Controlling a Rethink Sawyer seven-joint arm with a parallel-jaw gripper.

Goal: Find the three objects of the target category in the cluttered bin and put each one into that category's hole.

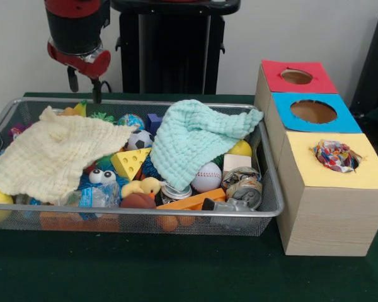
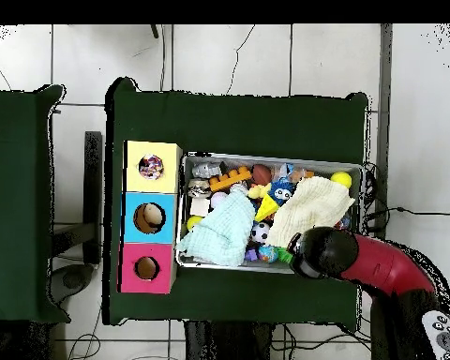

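Clutter: the wire basket (image 1: 272,211) holds balls, a cheese wedge (image 1: 130,163), a rubber duck (image 1: 143,187), tins and a blue toy with eyes (image 1: 99,177), partly under the cloths.
Cloths: three; cream one (image 1: 50,155) and mint one (image 1: 192,143) lie on the clutter; dotted one (image 1: 336,155) sits in the yellow-topped hole (image 1: 359,165).
Boxes: three, beside the basket.
Gripper (image 1: 83,80): above the basket's far rim, holding nothing; finger spacing unclear.

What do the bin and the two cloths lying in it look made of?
Bin: silver wire mesh, shiny metal rim. Mint-green cloth and cream cloth: soft waffle-knit fabric, likely cotton, with gridded texture and limp folds.
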